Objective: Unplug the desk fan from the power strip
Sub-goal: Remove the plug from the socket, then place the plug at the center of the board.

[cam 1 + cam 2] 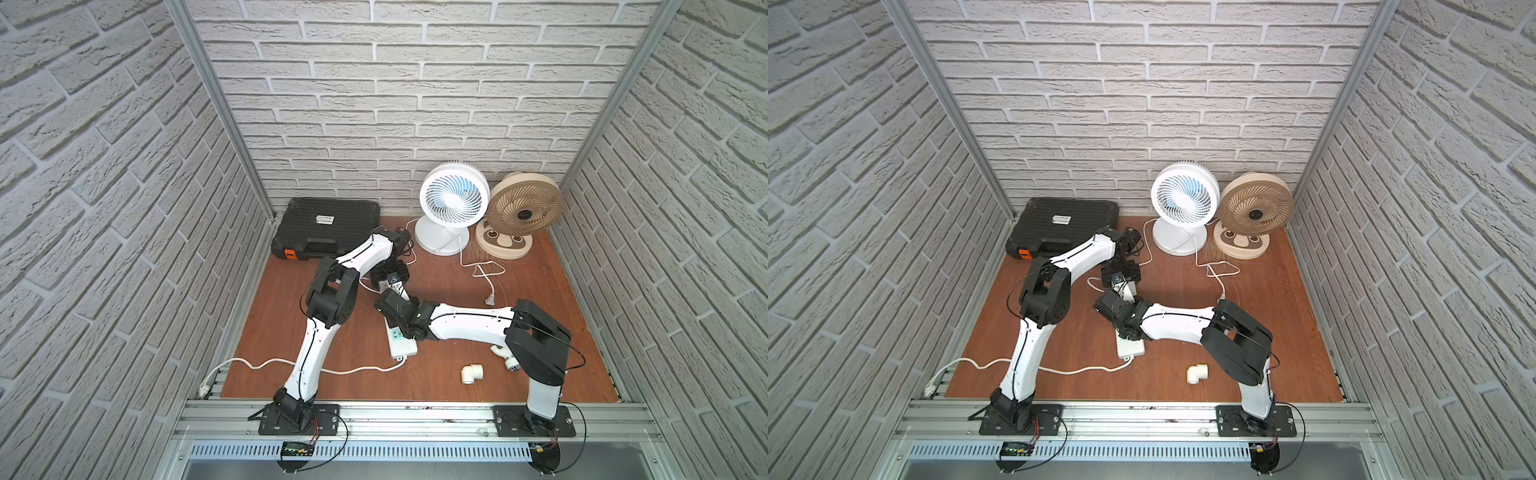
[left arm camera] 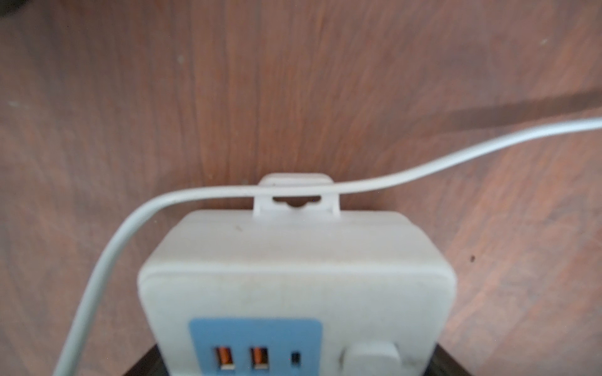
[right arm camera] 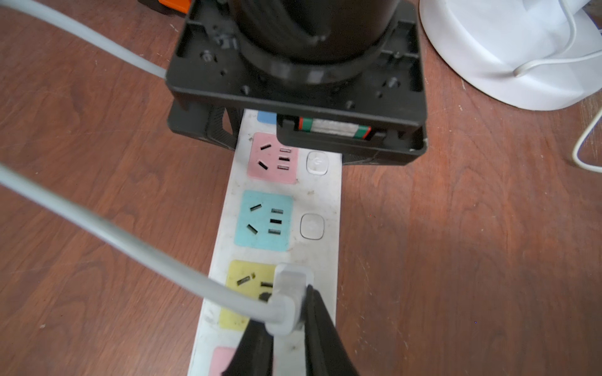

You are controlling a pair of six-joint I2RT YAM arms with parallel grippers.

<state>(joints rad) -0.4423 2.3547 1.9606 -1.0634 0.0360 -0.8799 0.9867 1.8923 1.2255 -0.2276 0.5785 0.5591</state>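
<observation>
Grip on a small white plug [image 3: 291, 283]: the plug is pinched between the narrowly set black fingers of the right gripper [image 3: 286, 309], directly over the yellow socket panel [image 3: 233, 320]. Whether its prongs are seated cannot be told. A grey-white cord [image 3: 130, 241] is led away from the plug across the wood. The long white power strip [image 3: 321, 195], with pastel blue, pink, teal and yellow panels, is laid flat near the middle of the reddish-brown wooden tabletop [image 1: 449, 286], between the two arms. Its far end, by the blue panel, is straddled by the left gripper [image 3: 293, 145], whose fingers are set against both long edges. A white round desk fan [image 1: 453, 197] and a beige round fan [image 1: 525, 208] are stood side by side at the back wall, well apart from the strip.
</observation>
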